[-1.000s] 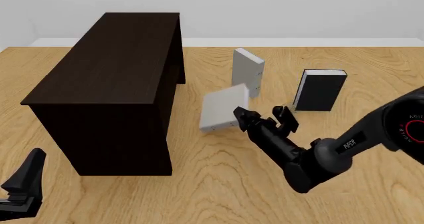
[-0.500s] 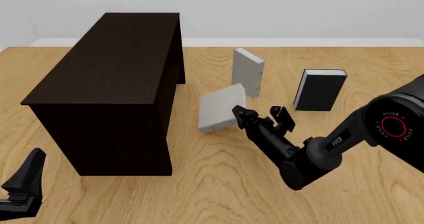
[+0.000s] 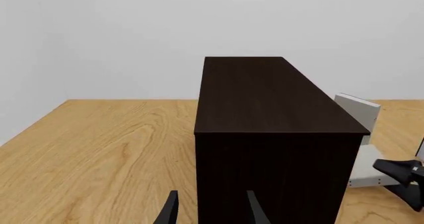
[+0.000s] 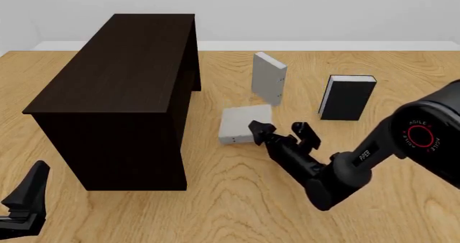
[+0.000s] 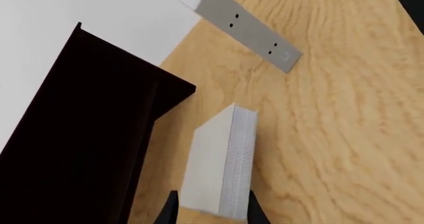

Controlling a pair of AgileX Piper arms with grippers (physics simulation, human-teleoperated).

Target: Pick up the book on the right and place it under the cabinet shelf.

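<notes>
The light grey book (image 4: 243,122) lies flat on the table just right of the dark brown cabinet shelf (image 4: 122,76), outside its open side recess. My right gripper (image 4: 275,127) is open at the book's right end, one finger over its edge. In the right wrist view the book (image 5: 212,159) reaches in between the spread fingertips of that gripper (image 5: 212,211), with the cabinet (image 5: 86,124) beside it. My left gripper (image 4: 30,192) rests open at the near left corner, and its wrist view shows the cabinet (image 3: 265,95) straight ahead of its fingers (image 3: 171,211).
A second grey book (image 4: 269,78) stands upright behind the lying one. A black book (image 4: 346,97) stands to the right of it. Bare wooden table (image 4: 237,200) stretches in front of the cabinet and the right arm.
The grey book has dropped from a tilted, raised pose to lying flat on the table. The right gripper has come down and a little left with it. The left arm has not moved.
</notes>
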